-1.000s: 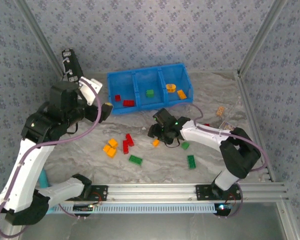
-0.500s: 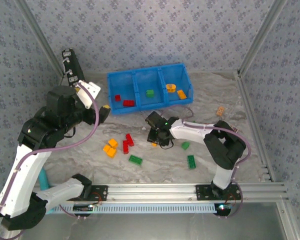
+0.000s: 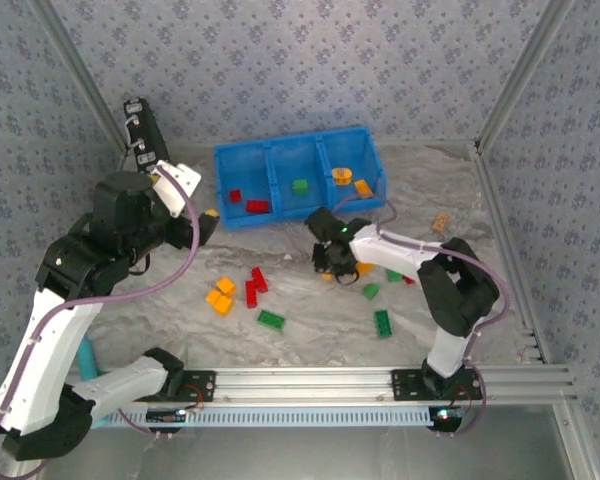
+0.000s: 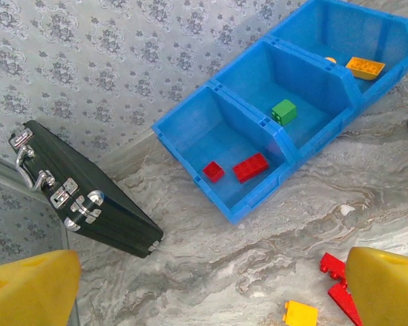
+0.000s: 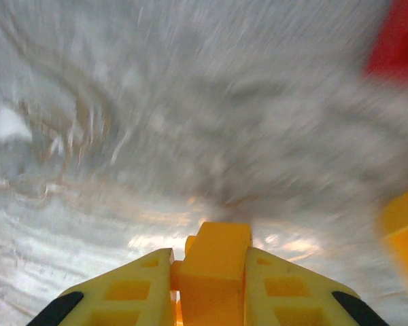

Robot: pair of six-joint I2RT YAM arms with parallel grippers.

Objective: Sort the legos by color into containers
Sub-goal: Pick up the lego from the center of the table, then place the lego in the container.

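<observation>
Counter [image 3: 325, 338], L to R. Far-left corner: black case [image 3: 140, 130] stands tilted by the wall. L pincer [image 3: 210, 216] hangs over the left side, just left of the tray [image 3: 280, 216], fingers [image 4: 34, 285] wide apart w/ nothing btwn them. Tray sits at the back edge, mid-counter, 3 bins in a row: left bin has 2 red legos [image 3: 257, 206], mid bin 1 green lego [image 3: 299, 186], right bin 2 orange legos [image 3: 363, 188]. In front of tray, loose on the counter: orange trio [image 3: 220, 296], touching; red cluster [image 3: 255, 284] just right of it; green one [image 3: 271, 319] nearer the front edge. R pincer [image 3: 330, 268] is down at mid-counter, near tray's front wall, clamped on an orange brick [image 5: 216, 244]; wrist view is blurred, can't tell if brick is off the surface. Right of it: 3 loose greens [image 3: 383, 322], well apart, a small red bit [image 3: 408, 279], another orange [image 3: 364, 268] beside the pincer. Tan piece [image 3: 441, 222] lies near the right edge.
</observation>
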